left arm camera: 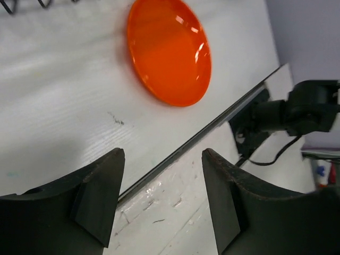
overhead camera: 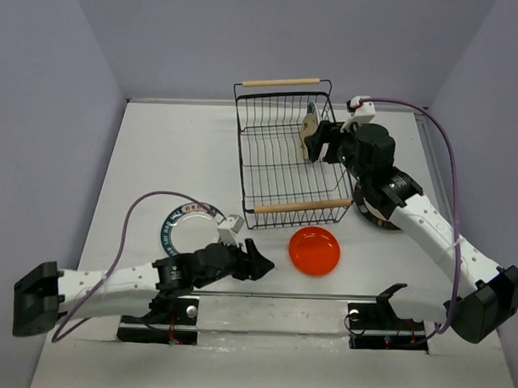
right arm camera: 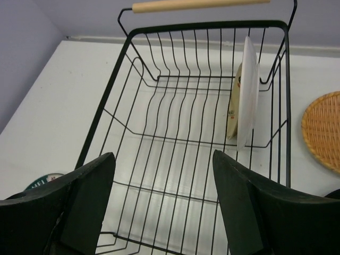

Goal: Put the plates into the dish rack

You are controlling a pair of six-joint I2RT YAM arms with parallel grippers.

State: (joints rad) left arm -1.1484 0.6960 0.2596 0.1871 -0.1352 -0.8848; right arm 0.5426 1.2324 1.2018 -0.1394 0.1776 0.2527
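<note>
Nearest the arm bases, the left gripper (left arm camera: 163, 154) hangs low over the table with its jaws well apart and nothing between them. Its fingers point toward the orange-red plate (left arm camera: 169, 52), which lies flat just beyond it, near the middle of the table. That plate looks stiff, glossy and probably light. Lying flat, it offers only its raised rim for a pinch, and the smooth surface may slip, so a firm bite across the near edge seems wise. To the left, a green-rimmed plate (overhead camera: 185, 230) lies flat beside the left arm and would need the same rim grip. Farther back stands the dish rack (overhead camera: 281, 173), its wires rigid. Two plates (right arm camera: 245, 93) stand on edge in its far right part, a white one with a beige one behind. The right gripper (right arm camera: 162, 156) hovers over the rack's right side, fingers spread wide and empty. Just outside the rack lies a tan woven plate (right arm camera: 324, 130), whose rough surface is likely easier to hold.
</note>
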